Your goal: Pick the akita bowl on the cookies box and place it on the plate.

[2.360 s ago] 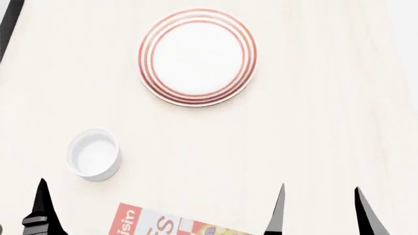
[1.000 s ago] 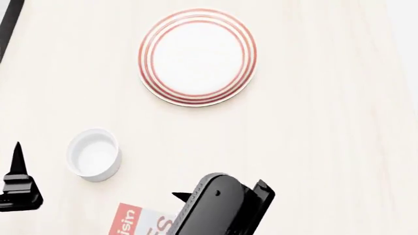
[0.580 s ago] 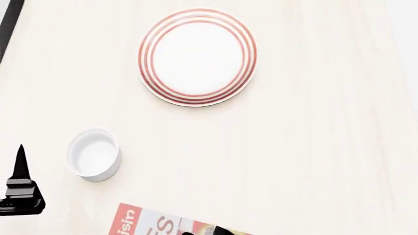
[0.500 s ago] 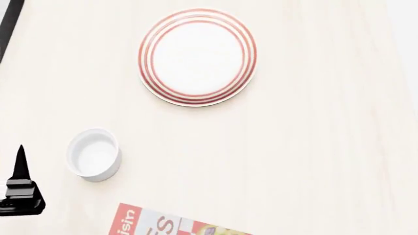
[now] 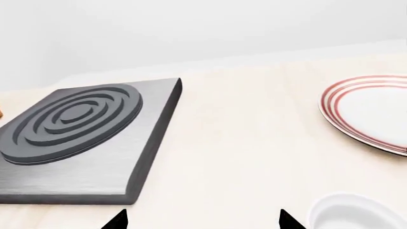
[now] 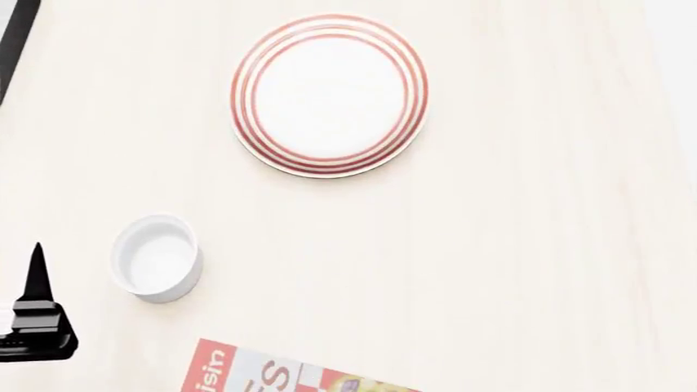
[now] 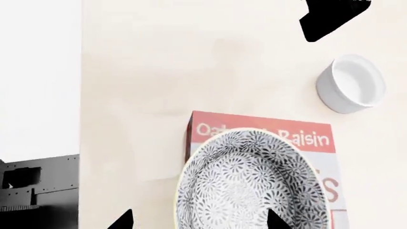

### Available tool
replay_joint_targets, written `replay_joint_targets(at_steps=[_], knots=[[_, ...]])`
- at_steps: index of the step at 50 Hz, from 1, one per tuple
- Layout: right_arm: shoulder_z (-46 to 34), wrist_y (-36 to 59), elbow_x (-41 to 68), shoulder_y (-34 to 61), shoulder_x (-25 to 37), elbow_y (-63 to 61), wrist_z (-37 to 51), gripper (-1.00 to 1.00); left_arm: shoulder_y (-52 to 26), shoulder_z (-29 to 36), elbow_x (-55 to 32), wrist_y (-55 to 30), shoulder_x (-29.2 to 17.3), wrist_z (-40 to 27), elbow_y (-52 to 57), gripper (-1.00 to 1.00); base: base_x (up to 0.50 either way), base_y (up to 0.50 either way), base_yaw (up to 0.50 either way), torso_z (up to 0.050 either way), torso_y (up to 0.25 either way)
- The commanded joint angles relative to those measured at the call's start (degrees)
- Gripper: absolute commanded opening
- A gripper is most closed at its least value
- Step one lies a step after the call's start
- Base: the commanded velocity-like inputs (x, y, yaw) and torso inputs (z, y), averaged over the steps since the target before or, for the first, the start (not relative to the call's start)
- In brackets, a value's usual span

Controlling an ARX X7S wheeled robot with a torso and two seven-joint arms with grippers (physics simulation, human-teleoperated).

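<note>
The pale wooden table [image 6: 523,245] fills the head view. On it, upper centre, lies the plate [image 6: 328,95], bare inside its red rings; it shows again at the right edge of the left wrist view, with a grey ribbed slab [image 5: 83,138] at that picture's left. Only a corner of the cookies box [image 6: 277,374] peeks in at the bottom edge of the head view. The right wrist view shows more of it: the box [image 7: 202,130] sits in the lower centre, and the akita bowl [image 7: 251,186] rests on it, covering much of the lid and running out of the bottom of the frame. In this render the speckled pattern lines the bowl's inside. A small white cup [image 6: 158,257] stands at lower left of the head view, near the box but apart from it.

The right gripper [image 7: 197,220] hangs above the bowl with its fingers spread; the two dark tips show at the bottom of its wrist view, one outside the near rim, the other over the patterned interior. The left gripper [image 5: 200,219] is also spread and holds nothing, hanging over bare table beside the cup.

The step in hand looks like the reach for the bowl. To do it well, I judge the right gripper should straddle one wall of the bowl, one finger inside and one outside, sink well below the rim before closing, then lift straight up so the box is not dragged.
</note>
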Motion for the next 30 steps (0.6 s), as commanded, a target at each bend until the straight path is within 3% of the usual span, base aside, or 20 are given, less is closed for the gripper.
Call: replay_joint_targets(at_steps=[1,30], knots=[[-11.8,-2.8,6.9,6.8,-1.0,3.0,8.5,1.0,0.2,0.5,0.0,0.2,0.1,0.0,-0.1,1.0,0.0,0.0,0.0,0.0,0.0],[-16.3,-3.3,7.3,11.0,-3.2,5.8,9.2,1.0,1.1,0.2,-0.3,1.3,-0.1,0.1,-0.5,1.0,0.0,0.0,0.0,0.0,0.0]])
